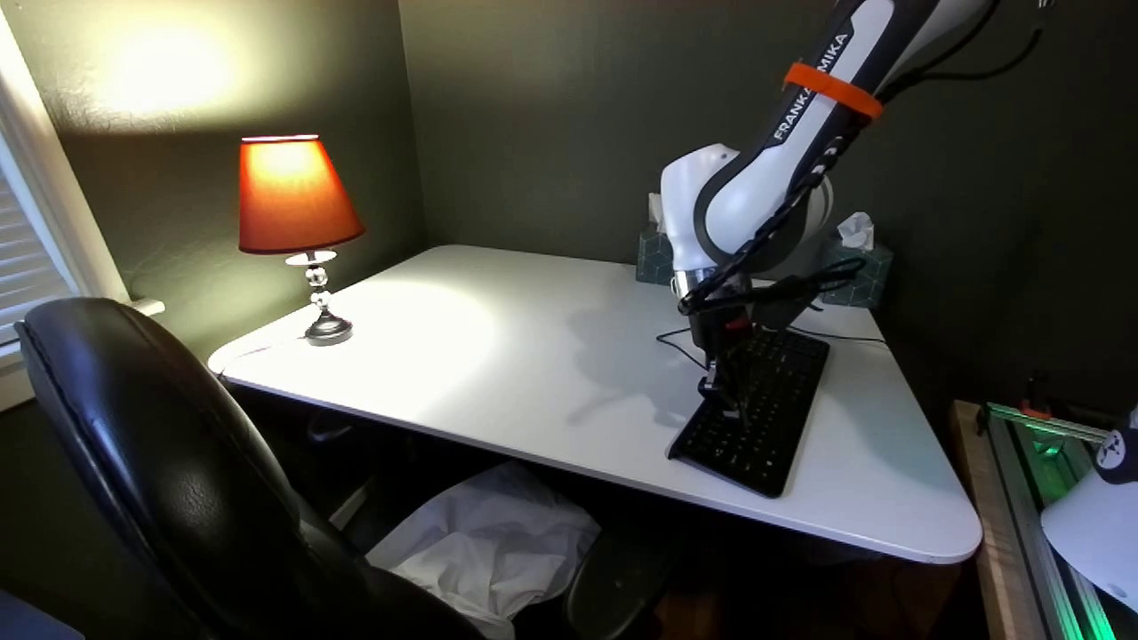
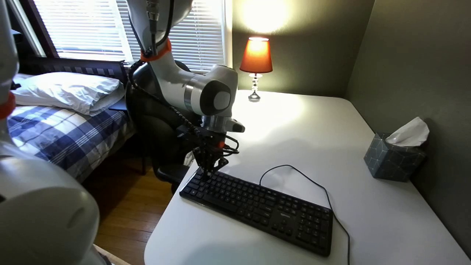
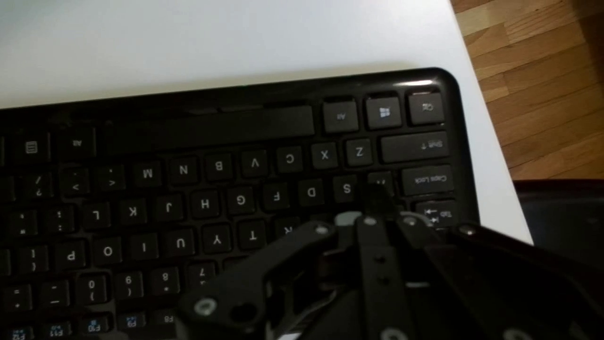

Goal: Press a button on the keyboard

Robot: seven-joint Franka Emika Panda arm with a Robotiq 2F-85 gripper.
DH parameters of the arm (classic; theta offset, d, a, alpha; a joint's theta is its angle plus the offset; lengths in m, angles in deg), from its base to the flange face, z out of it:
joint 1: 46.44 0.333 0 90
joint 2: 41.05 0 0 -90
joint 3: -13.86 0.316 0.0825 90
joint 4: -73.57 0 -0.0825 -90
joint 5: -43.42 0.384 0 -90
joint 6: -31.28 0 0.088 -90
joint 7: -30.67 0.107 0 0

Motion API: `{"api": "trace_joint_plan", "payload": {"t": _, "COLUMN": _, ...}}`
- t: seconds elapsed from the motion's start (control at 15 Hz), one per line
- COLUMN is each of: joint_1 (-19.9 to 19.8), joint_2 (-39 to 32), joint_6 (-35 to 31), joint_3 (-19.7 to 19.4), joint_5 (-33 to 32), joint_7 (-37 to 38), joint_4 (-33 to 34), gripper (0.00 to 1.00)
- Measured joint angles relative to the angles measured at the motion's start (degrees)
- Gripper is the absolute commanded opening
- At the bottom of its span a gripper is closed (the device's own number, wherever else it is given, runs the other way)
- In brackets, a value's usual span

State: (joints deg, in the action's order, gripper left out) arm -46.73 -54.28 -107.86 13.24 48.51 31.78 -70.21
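Black keyboard [image 2: 254,209] under the fingers [image 3: 378,202]

It lies below the Robotiq gripper [image 2: 206,176], whose fingers stand tight together; their tips partly hide the A key [image 3: 380,178], contact unclear; the S key [image 3: 346,189] is just beside them; a lit table lamp [image 1: 298,196] stands well apart.

1. A home: a room that is part bedroom, part study.
2. The bed [image 2: 105,151] says so first: in an exterior view it stands at the left, with a blue plaid cover [image 2: 62,132], a white pillow [image 2: 68,90] and a dark slatted headboard [image 2: 73,66].
3. On the far side, white blinds [image 2: 84,29] hang over a window [image 2: 228,36]; wooden floorboards [image 2: 123,221] lie between bed and bench [image 2: 316,125].
4. A lit, orange-shaded lamp [image 2: 256,59] stands at the white bench's far end.
5. The bench also carries a keyboard [image 2: 257,211] and, farther right, a patterned tissue box [image 2: 392,158]; a black padded chair [image 1: 178,462] stands beside it.
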Motion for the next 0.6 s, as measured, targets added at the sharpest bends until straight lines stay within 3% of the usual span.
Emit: {"api": "trace_joint_plan", "payload": {"t": 0.6, "joint_1": -0.3, "joint_2": -2.1, "joint_6": 0.1, "joint_3": 0.0, "joint_5": 0.0, "joint_7": 0.0, "joint_4": 1.7, "gripper": 0.00}}
